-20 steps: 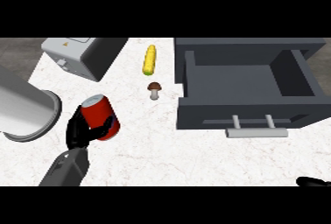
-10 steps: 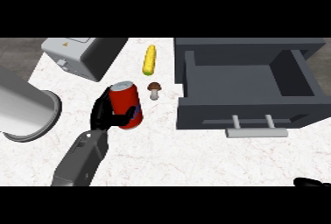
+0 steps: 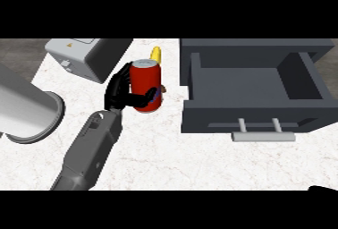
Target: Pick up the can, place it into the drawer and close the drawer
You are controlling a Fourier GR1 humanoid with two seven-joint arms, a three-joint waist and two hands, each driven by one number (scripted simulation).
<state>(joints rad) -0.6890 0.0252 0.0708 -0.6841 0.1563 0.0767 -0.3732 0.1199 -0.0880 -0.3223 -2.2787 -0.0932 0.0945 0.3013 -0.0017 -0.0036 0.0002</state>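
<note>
The can (image 3: 145,80) is being gripped in the curled left hand (image 3: 120,91) for carrying. The drawer (image 3: 251,118), to the hand's right, is standing open.

The red can (image 3: 145,81) hides most of the yellow thing (image 3: 156,53). Only a bit of the right hand (image 3: 325,188) shows.

Left hand (image 3: 119,89) around can (image 3: 145,78) beside open drawer (image 3: 218,117)

— What do you see of the arm?
— You see a smooth grey left forearm (image 3: 89,152), paler near the wrist. Its left hand (image 3: 120,91) is black, with slim fingers.
— And the other side?
— Only a small black piece of the right hand (image 3: 325,188).
</note>
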